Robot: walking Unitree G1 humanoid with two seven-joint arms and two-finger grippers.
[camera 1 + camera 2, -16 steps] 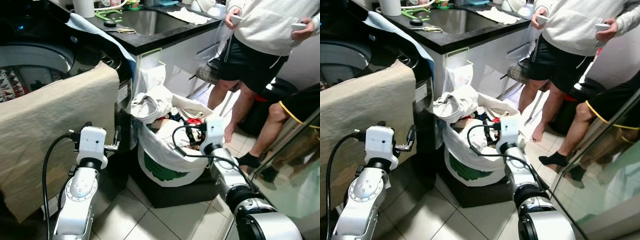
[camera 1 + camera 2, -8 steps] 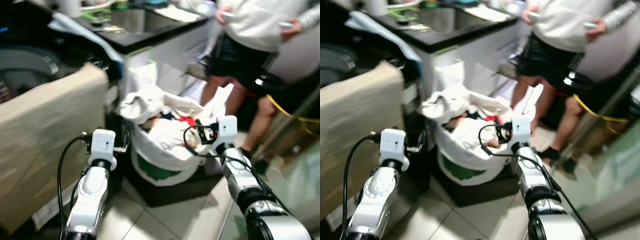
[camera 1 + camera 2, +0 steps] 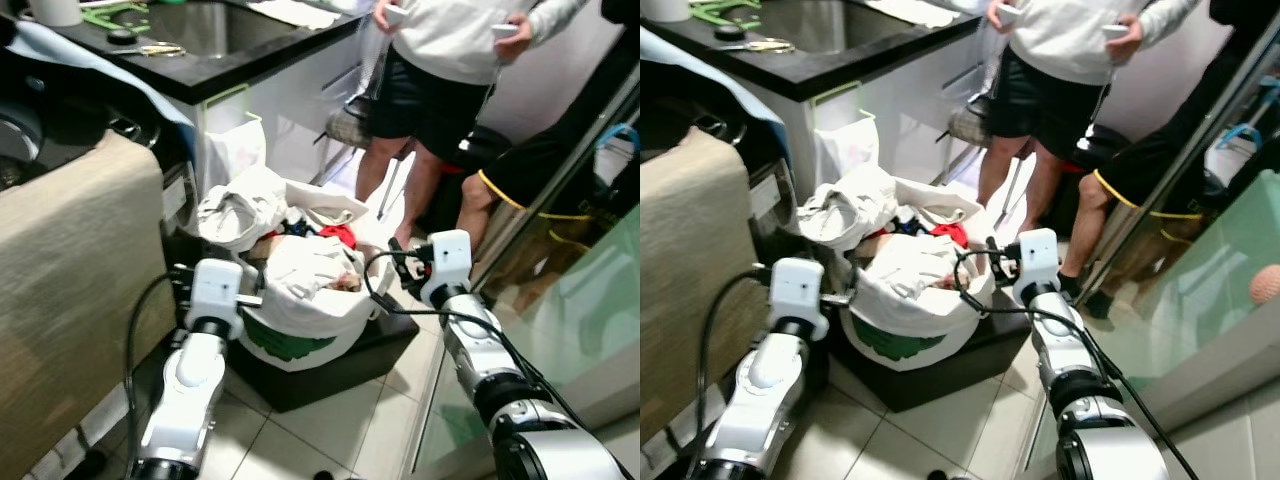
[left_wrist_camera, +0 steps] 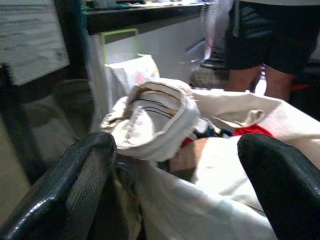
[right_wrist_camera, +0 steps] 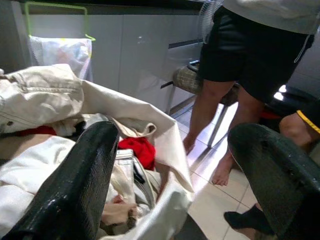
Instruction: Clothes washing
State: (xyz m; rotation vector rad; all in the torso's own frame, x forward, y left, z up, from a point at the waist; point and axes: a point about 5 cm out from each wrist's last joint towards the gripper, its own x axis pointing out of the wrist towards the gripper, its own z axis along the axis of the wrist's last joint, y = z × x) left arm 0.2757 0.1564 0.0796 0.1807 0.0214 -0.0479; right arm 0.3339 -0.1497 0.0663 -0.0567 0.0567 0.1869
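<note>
A white laundry bag (image 3: 300, 320) with a green print stands on a low black base (image 3: 340, 362), heaped with clothes. A cream jacket (image 3: 236, 208) lies on top at the back left and a red garment (image 3: 338, 235) near the middle. My left gripper (image 3: 252, 298) is level with the bag's left side, open, with nothing in it; in the left wrist view its black fingers (image 4: 75, 185) frame the jacket (image 4: 160, 120). At the bag's right rim my right gripper (image 3: 400, 264) is also open and empty, with the red garment (image 5: 139, 150) just beyond its fingers (image 5: 85, 185).
The washing machine stands to the left with a beige cloth (image 3: 70, 290) draped over its front. A black counter with a sink (image 3: 215, 25) is behind. A person (image 3: 440, 60) stands beyond the bag, and another person's leg (image 3: 500, 180) is to the right. A glass panel (image 3: 570, 300) is at the right.
The camera has swung right and closer to the bag. My left gripper, earlier by the machine's front, is now beside the bag's left side. The right gripper stays at the right rim.
</note>
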